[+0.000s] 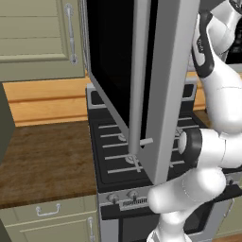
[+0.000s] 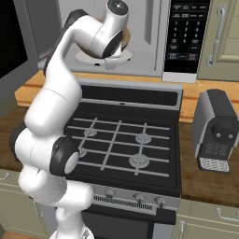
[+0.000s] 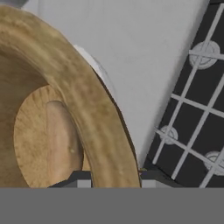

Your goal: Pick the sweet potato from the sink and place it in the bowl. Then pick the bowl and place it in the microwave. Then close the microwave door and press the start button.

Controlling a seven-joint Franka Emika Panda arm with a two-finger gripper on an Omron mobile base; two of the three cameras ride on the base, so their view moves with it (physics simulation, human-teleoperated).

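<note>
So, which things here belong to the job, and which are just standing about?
For the job: wide tan wooden bowl; orange-brown sweet potato inside it; silver microwave; its black-glass door.

Standing about: black gas stove; dark coffee machine; wooden counter.

We note a black gas stove between wooden bench stretches, olive cabinets above, coffee machine right.
</note>
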